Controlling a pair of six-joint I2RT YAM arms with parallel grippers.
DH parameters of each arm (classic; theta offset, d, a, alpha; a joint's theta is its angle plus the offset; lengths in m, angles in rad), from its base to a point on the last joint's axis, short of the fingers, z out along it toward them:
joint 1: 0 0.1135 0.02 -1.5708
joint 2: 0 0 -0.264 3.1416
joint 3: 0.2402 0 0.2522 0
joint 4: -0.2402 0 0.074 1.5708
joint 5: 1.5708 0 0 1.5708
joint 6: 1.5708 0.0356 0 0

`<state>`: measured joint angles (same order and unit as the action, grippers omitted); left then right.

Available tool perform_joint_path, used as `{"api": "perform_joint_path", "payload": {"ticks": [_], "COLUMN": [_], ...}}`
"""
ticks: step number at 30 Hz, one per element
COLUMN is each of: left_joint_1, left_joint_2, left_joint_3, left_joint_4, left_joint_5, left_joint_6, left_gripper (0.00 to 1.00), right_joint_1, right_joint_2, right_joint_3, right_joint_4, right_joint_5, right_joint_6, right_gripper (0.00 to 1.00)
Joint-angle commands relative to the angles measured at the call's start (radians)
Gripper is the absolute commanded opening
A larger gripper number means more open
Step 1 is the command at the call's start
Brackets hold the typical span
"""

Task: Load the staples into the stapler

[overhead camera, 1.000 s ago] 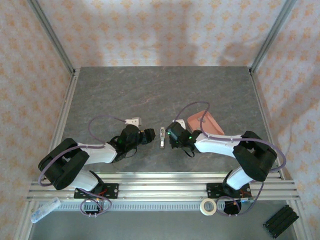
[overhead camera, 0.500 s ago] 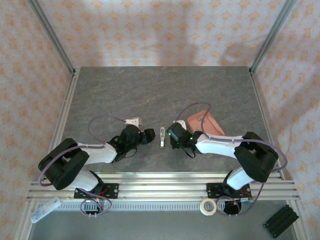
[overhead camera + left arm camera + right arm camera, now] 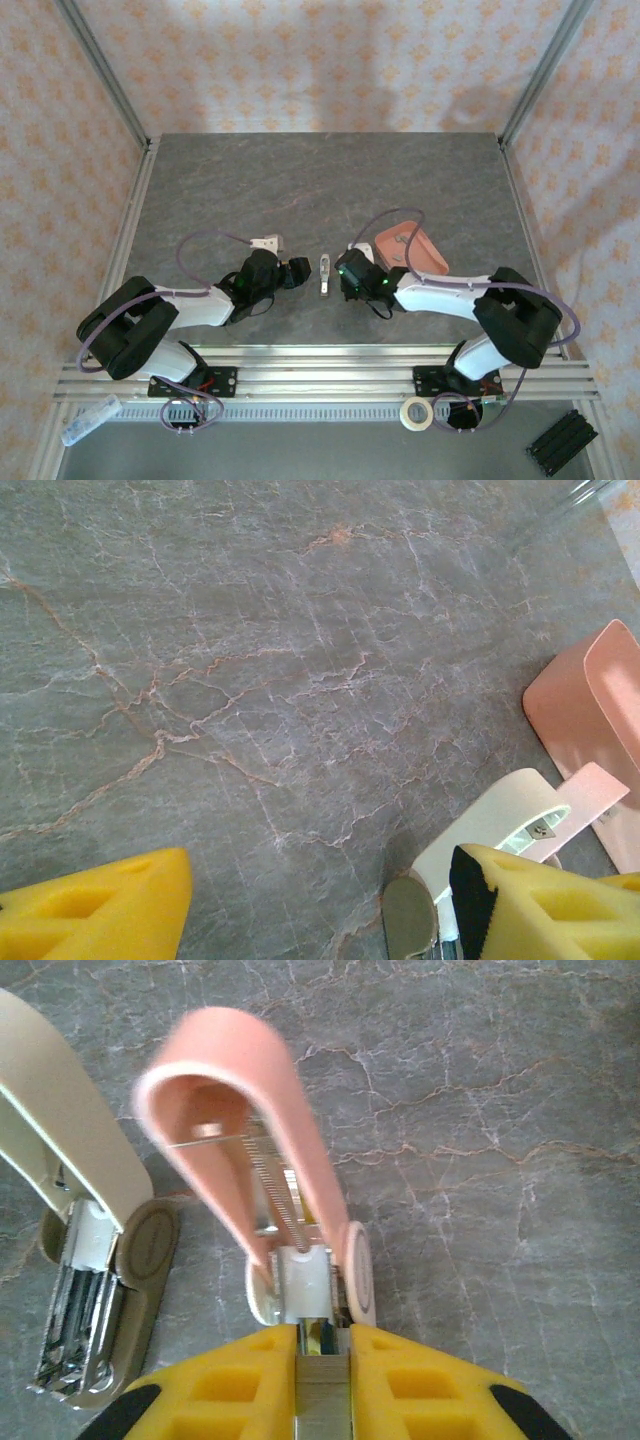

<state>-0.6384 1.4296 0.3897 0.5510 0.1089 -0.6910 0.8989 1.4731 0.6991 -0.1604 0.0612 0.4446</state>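
My right gripper point(image 3: 323, 1345) is shut on the staples point(image 3: 323, 1392), a short grey metal strip held between its yellow fingers. Just beyond the strip's front end stands a pink stapler point(image 3: 250, 1130), its lid swung up and its spring and white rear block exposed. A beige stapler point(image 3: 95, 1260) lies open to its left, and from above it point(image 3: 325, 275) sits between both grippers. My left gripper point(image 3: 320, 905) is open over bare table, its right finger point(image 3: 540, 905) beside the beige stapler point(image 3: 490, 825). From above, the left gripper point(image 3: 295, 272) and right gripper point(image 3: 345, 273) face each other.
A salmon-pink tray point(image 3: 412, 248) lies behind the right forearm and also shows at the right edge of the left wrist view as the pink tray point(image 3: 585, 695). A small white camera mount sits behind the left gripper. Aluminium rails border the grey stone table point(image 3: 300, 180).
The right arm has shifted slightly, its forearm and cable loop swinging a little, with the gripper still shut on the staples. The left arm has not moved.
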Motion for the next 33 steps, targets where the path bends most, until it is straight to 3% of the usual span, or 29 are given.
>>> {"api": "perform_joint_path", "payload": {"ticks": [1,33], "left_joint_1": [0.011,0.011], "left_joint_2": [0.000,0.012], "left_joint_3": [-0.003,-0.005], "left_joint_4": [0.013,0.033], "left_joint_5": [0.005,0.012], "left_joint_6": [-0.007,-0.008], "left_gripper": [0.69,0.69], "right_joint_1": [0.007,0.010], "right_joint_2": [-0.060,-0.013], "right_joint_3": [-0.011,0.011], "right_joint_4": [-0.027,0.017], "right_joint_5": [0.047,0.026], "right_joint_6": [0.026,0.098], "right_gripper": [0.20,0.20]}}
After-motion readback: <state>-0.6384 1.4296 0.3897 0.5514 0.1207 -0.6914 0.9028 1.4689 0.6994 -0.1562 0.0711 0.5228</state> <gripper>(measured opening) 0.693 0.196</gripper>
